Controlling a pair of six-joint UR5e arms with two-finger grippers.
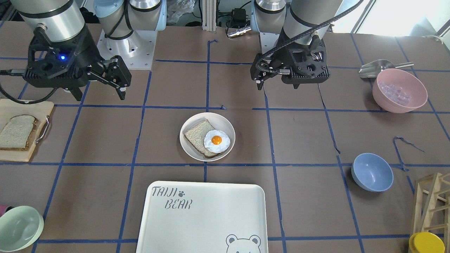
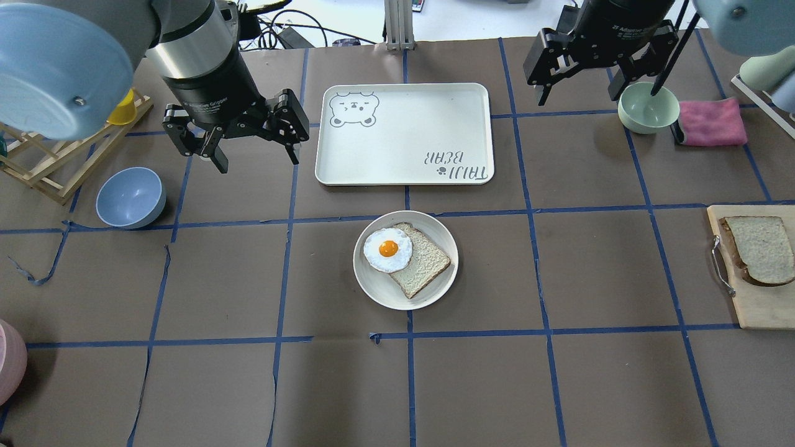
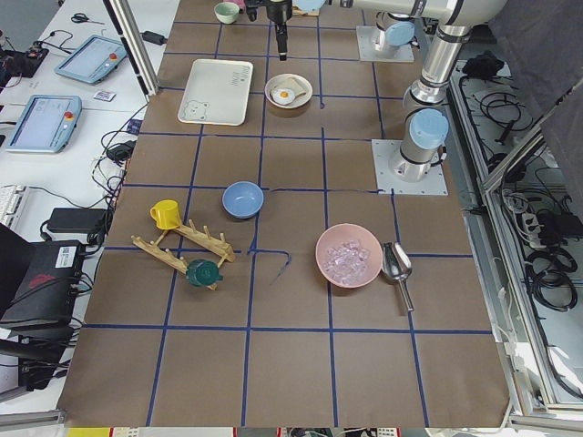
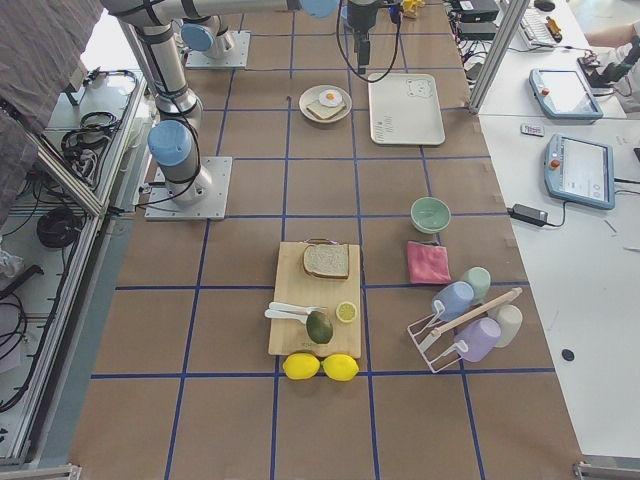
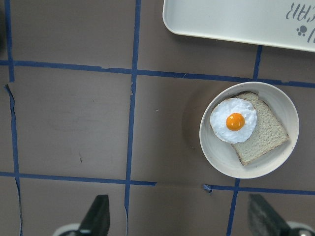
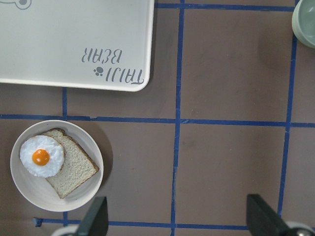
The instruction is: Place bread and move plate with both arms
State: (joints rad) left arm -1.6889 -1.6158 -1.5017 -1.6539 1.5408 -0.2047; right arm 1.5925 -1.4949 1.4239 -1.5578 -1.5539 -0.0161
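The bread (image 2: pixel 761 248) lies flat on a wooden cutting board (image 2: pixel 754 301) at the table's right end; it also shows in the front view (image 1: pixel 15 131). The plate (image 2: pixel 379 292) sits mid-table and holds another slice topped with a fried egg (image 2: pixel 388 249). It also shows in the front view (image 1: pixel 225 121) and both wrist views (image 5: pixel 216 152) (image 6: pixel 29 191). My left gripper (image 2: pixel 258 158) hangs open and empty above the table, left of the tray. My right gripper (image 2: pixel 581 93) hangs open and empty, high near the mint-green bowl. Both are well away from the bread and the plate.
The "TAIJI BEAR" tray (image 2: pixel 404 133) lies just beyond the plate. A mint-green bowl (image 2: pixel 648 108) and a pink cloth (image 2: pixel 711 122) are at the far right. A blue bowl (image 2: pixel 130 197) and a wooden rack (image 2: pixel 37 167) are at the left, and a pink bowl (image 1: pixel 399 90) is nearer the robot on that side.
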